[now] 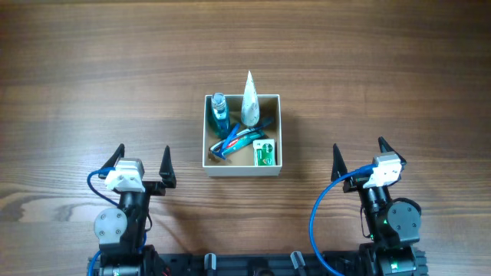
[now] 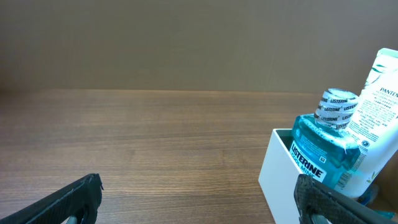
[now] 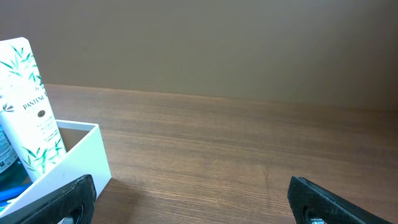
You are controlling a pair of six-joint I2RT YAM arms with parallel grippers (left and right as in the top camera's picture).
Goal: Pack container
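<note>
The container [image 1: 210, 167], a square white-walled box, sits at the table's middle. In it stand a blue Listerine bottle [image 1: 219, 113] and a white Pantene tube [image 1: 249, 101]; a toothpaste tube and toothbrush [image 1: 236, 142] and a small green packet [image 1: 265, 152] lie inside. My left gripper [image 1: 143, 165] is open and empty, near-left of the box. My right gripper [image 1: 359, 157] is open and empty, near-right of it. The left wrist view shows the box wall [image 2: 278, 177], the bottle [image 2: 323, 149] and the tube [image 2: 379, 99]. The right wrist view shows the box corner [image 3: 87, 163] and the tube [image 3: 28, 112].
The wooden table [image 1: 92, 77] spreads around the box on all sides. Blue cables [image 1: 318, 215] loop by the right arm's base.
</note>
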